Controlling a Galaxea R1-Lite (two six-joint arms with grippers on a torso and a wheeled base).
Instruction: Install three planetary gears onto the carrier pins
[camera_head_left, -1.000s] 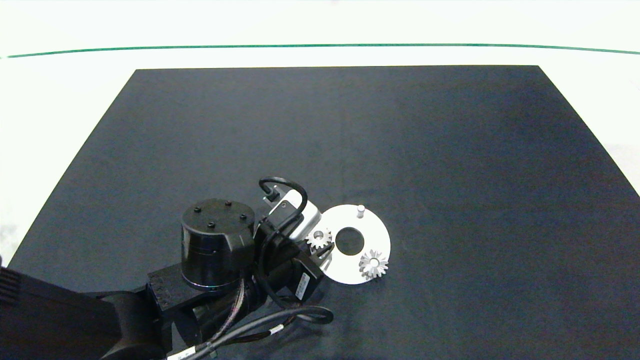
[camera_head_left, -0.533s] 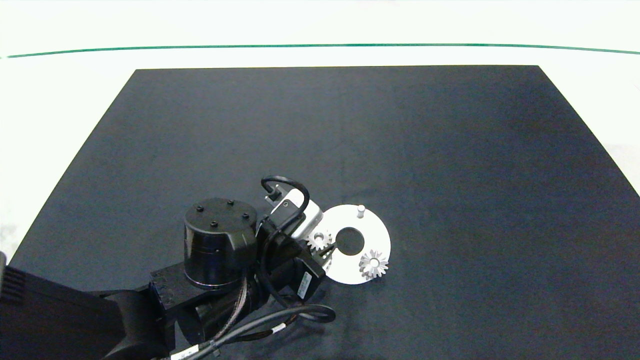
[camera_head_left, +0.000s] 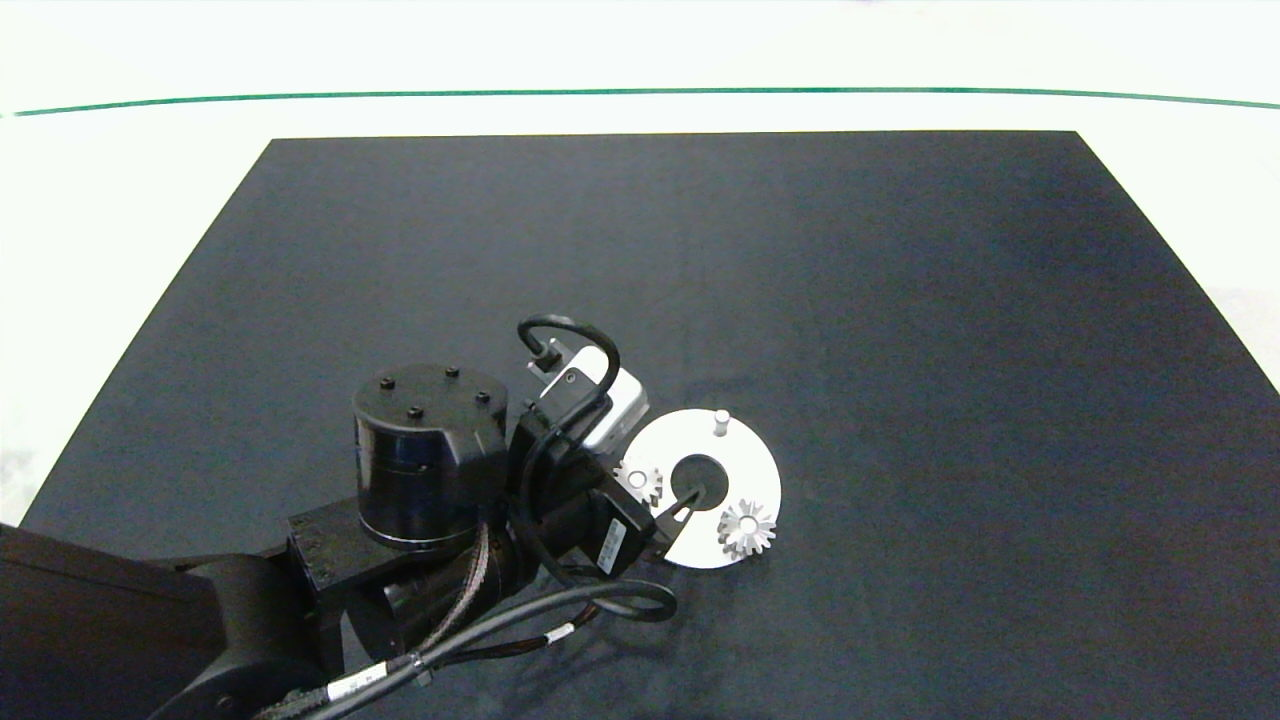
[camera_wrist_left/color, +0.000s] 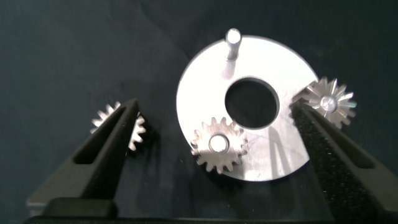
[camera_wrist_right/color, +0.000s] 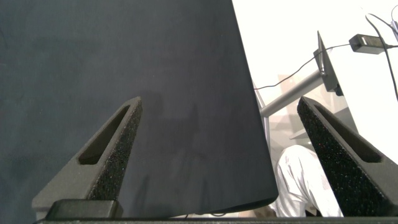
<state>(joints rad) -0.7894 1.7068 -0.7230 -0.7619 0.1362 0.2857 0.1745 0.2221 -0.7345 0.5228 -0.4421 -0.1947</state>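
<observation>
Silvery-grey planetary gears (camera_wrist_left/color: 217, 147) with bright toothed edges lie against a flat white disc (camera_wrist_left/color: 198, 84) with white carrier pins (camera_wrist_left/color: 232, 36) — all on a matte black mat (camera_head_left: 900, 300), itself bordered by pale white table (camera_head_left: 150, 170) crossed by a thin green line (camera_head_left: 640, 92).

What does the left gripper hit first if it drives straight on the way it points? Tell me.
Likely the gear seated on a pin of the white disc, centred between the open left gripper fingers. Depth is unclear; one finger hides part of a loose gear.

Right hand (camera_wrist_right/color: 217, 158) wide open above bare dark mat (camera_wrist_right/color: 124, 62), near its edge, white floor (camera_wrist_right/color: 292, 37) beyond.
</observation>
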